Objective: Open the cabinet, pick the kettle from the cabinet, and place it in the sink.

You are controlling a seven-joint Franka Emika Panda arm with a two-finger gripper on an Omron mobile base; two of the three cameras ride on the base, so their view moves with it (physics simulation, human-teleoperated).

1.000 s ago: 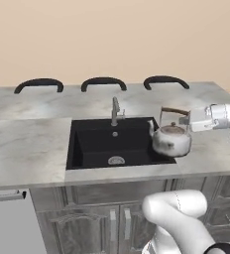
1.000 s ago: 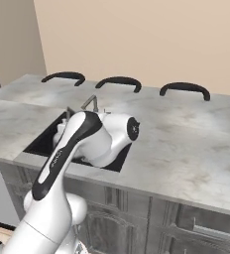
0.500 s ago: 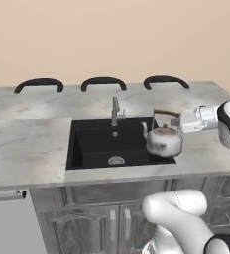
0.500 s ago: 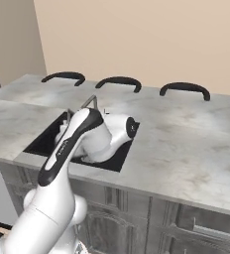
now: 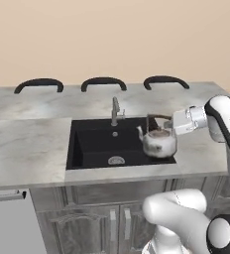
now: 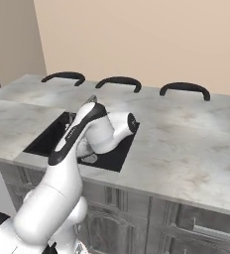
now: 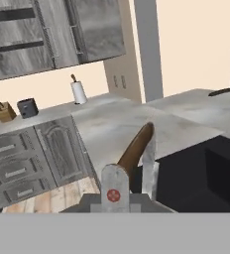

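Note:
The silver kettle [image 5: 159, 142] with its arched brown handle [image 5: 155, 117] hangs low at the right end of the black sink [image 5: 94, 145], spout pointing left. My gripper [image 5: 170, 124] reaches in from the right and is shut on the handle's right end. In the hand view the brown handle [image 7: 137, 148] runs up between my fingertips [image 7: 114, 184], with the sink's dark basin [image 7: 206, 173] to the right. The dark grey cabinet [image 7: 94, 30] with vertical bar handles shows far off at the hand view's top. Whether the kettle touches the basin floor, I cannot tell.
A slim faucet [image 5: 115, 111] stands behind the basin. Three black chair backs [image 5: 103, 81] line the far edge of the marble counter [image 5: 28, 144]. Across the room are a paper towel roll [image 7: 78, 92], toaster [image 7: 28, 107], knife block [image 7: 5, 111] and grey drawers [image 7: 13, 166].
The gripper has carried the kettle leftward and a little lower, from over the sink's right rim into its right end. The arm's forearm has swung in with it.

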